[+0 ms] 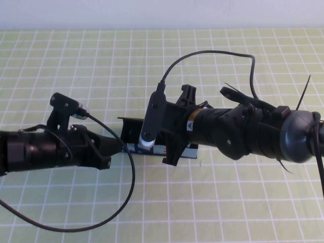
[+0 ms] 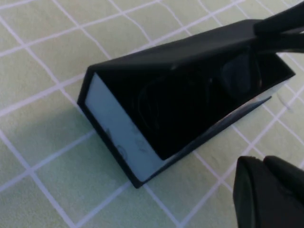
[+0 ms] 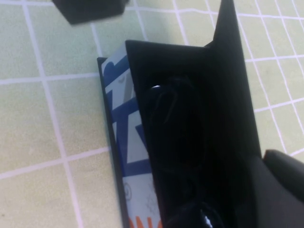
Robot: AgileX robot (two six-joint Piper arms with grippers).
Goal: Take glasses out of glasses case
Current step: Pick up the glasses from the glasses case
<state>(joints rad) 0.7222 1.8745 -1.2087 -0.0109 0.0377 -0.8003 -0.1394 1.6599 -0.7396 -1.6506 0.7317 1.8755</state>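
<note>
The glasses case (image 1: 152, 148) lies at the table's middle with its flap lid (image 1: 129, 125) standing open. Its white printed long side (image 3: 126, 137) faces the near edge. Black glasses (image 3: 175, 123) lie inside, dim against the black lining, and the left wrist view shows the glasses (image 2: 190, 95) too. My right gripper (image 1: 171, 152) is at the edge of the case's raised lid and is shut (image 3: 256, 190). Whether anything sits between its fingers is hidden in the dark. My left gripper (image 1: 119, 145) moves beside the case's left end, shut on nothing (image 2: 266, 190).
A green mat with a white grid (image 1: 228, 202) covers the whole table. A black cable (image 1: 101, 223) loops from the left arm over the near side. Another cable (image 1: 212, 53) arcs above the right arm.
</note>
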